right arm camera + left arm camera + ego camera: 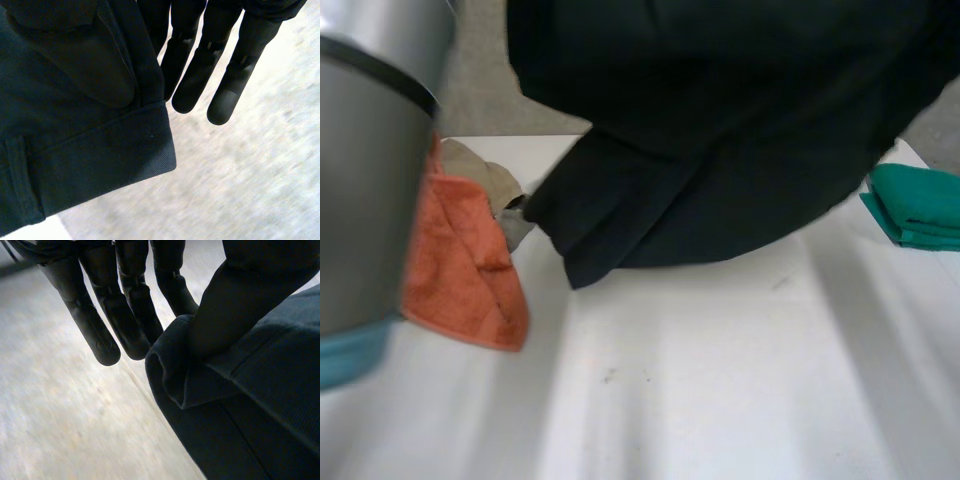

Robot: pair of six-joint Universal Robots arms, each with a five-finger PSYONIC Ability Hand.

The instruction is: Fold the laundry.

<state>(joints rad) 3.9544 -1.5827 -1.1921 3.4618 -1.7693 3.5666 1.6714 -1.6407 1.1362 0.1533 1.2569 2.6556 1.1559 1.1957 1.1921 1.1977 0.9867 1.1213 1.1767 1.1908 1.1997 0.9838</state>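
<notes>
While the left robot hand (131, 305) pinches a folded edge of the dark garment (720, 150) between thumb and straight fingers, the right robot hand (187, 80) pinches a hem likewise. Garment is held over the counter (720, 390), between orange cloth (460, 270) and green cloth (920, 205).

Four pieces of laundry: one dark garment (720, 150), one orange cloth (460, 260), one beige cloth (485, 175) and one folded green cloth (920, 205). There is one white tabletop (720, 380).

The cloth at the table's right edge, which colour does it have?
The cloth is plain teal green; the head view shows it best.
</notes>
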